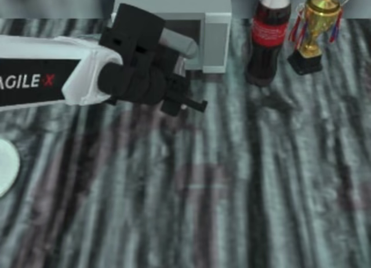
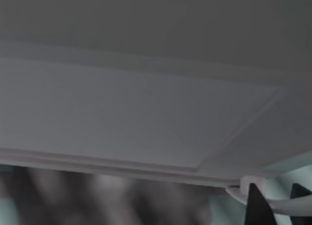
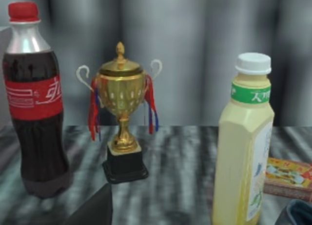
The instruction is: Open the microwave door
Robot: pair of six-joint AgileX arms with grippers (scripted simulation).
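Light silver-grey boxy microwave (image 1: 215,39); grey-streaked desk (image 1: 232,192); dark cola bottle (image 1: 268,39), red label; gold trophy (image 1: 316,24), black base.

Overhead you looked straight down on the table (image 1: 232,192). Your left wrist camera sat tight against the microwave door (image 2: 136,113). Your right wrist camera faced, low and level, the cola bottle (image 3: 34,103) and trophy (image 3: 122,113), both shared with overhead.

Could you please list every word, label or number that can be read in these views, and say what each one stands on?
"AGILE·X": on the white casing of the left arm, its first letter partly cut off.
Cola bottle: white script on the red label, not legible.
Yellow bottle: white characters on the green neck band, too blurred to read.
Flat box: printing too blurred to read.
Trophy and microwave: no text visible.
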